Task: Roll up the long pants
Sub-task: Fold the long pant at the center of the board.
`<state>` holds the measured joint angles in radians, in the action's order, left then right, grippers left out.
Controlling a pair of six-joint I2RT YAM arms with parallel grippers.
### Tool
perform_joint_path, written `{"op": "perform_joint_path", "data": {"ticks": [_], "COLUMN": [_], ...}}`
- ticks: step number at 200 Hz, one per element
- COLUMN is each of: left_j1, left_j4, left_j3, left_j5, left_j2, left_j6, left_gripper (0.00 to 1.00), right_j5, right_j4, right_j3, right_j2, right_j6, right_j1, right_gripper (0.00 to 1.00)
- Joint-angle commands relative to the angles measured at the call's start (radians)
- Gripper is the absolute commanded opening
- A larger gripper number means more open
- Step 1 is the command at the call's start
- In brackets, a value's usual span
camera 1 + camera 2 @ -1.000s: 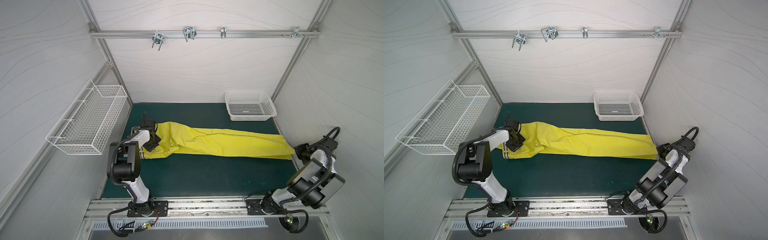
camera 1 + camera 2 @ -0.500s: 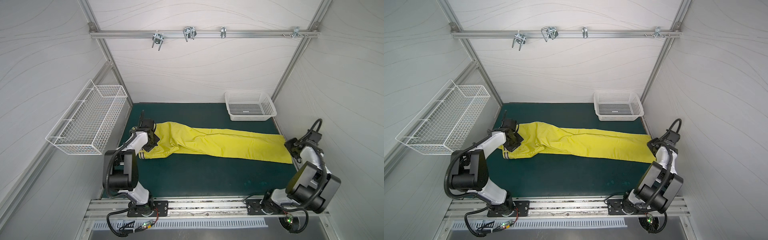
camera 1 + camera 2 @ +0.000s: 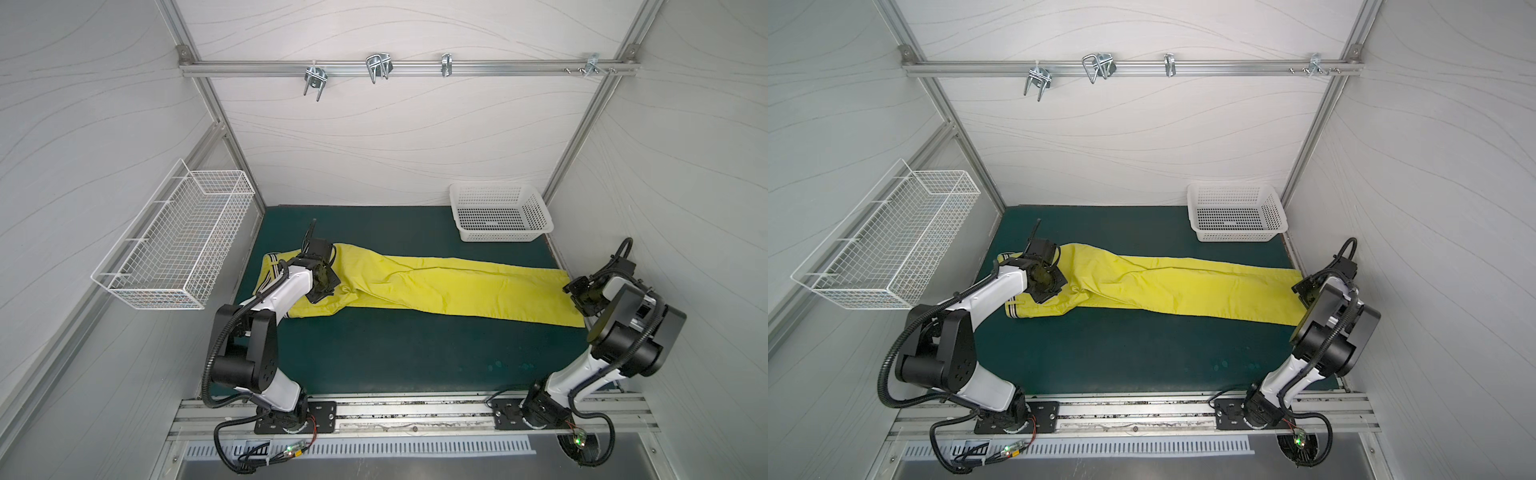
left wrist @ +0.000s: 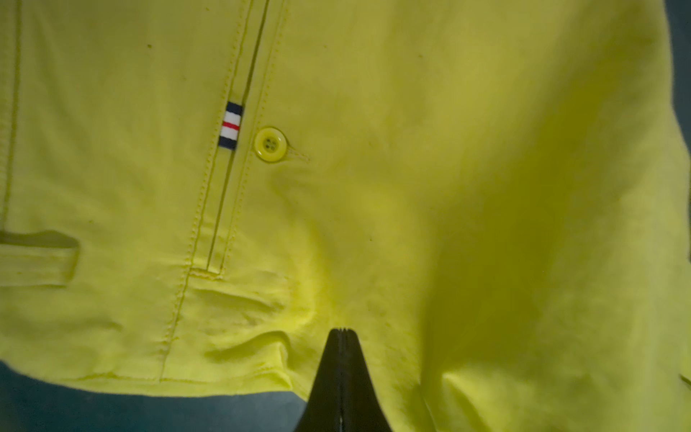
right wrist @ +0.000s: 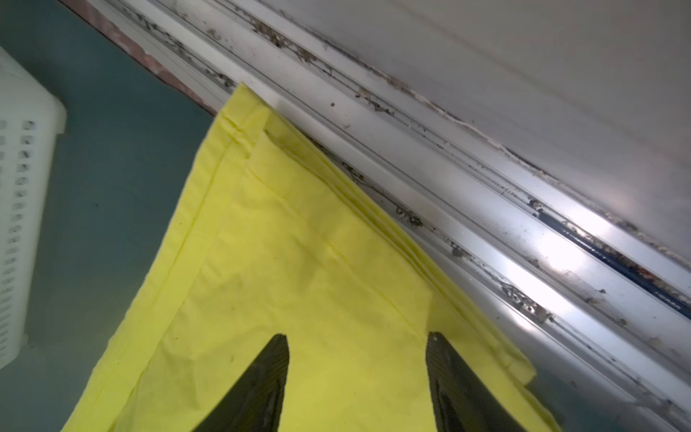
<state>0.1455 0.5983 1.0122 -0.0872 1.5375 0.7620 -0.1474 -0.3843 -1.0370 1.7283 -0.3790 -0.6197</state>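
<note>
The long pants [image 3: 436, 286] are laid flat and at full length on the green tabletop [image 3: 395, 357], with nothing yet rolled. The waist end is seen directly under the left claw [image 4: 342, 333], which is clenched tip to tip near the pocket seam and the yellow button [image 4: 270, 144]. No cloth is seen pinched in it, and whether the tips press the fabric cannot be told. The stacked leg hems are seen beneath and ahead of the right claw [image 5: 357, 340], which is released, its jaws parted and nothing grasped. A metal rail [image 5: 486, 224] is seen just beyond the hems.

The cloth is judged light, thin and limp, so it is likely to crease and to slide on the mat. Hold is best taken at the hem edge, with all layers pinched together, while the thicker waist is pinned down as an anchor.
</note>
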Motion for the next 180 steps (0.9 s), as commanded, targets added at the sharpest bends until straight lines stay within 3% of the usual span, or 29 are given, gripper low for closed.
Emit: {"op": "perform_joint_path", "data": {"ticks": [1, 27, 32, 38, 95, 180], "left_j1": [0.015, 0.023, 0.023, 0.025, 0.026, 0.026], "left_j4": [0.02, 0.026, 0.027, 0.027, 0.032, 0.052], "left_j3": [0.027, 0.024, 0.023, 0.025, 0.036, 0.049], "left_j5": [0.026, 0.027, 0.023, 0.021, 0.044, 0.047], "left_j2": [-0.068, -0.112, -0.119, -0.126, -0.129, -0.122], "left_j6": [-0.016, -0.039, -0.042, -0.049, -0.05, -0.079], "left_gripper": [0.0, 0.0, 0.0, 0.0, 0.0, 0.0], "right_j5": [-0.011, -0.005, -0.004, 0.0, 0.062, 0.096], "right_j4": [-0.037, -0.034, -0.036, -0.036, -0.041, -0.045], "right_j3": [-0.026, -0.033, -0.034, -0.034, -0.012, -0.059], "right_j2": [0.013, 0.023, 0.024, 0.023, -0.046, 0.048], "right_j6": [0.026, 0.032, 0.032, 0.033, 0.031, 0.071], "right_j1": [-0.006, -0.006, -0.006, -0.006, -0.006, 0.028], "right_gripper": [0.62, 0.66, 0.74, 0.76, 0.76, 0.74]}}
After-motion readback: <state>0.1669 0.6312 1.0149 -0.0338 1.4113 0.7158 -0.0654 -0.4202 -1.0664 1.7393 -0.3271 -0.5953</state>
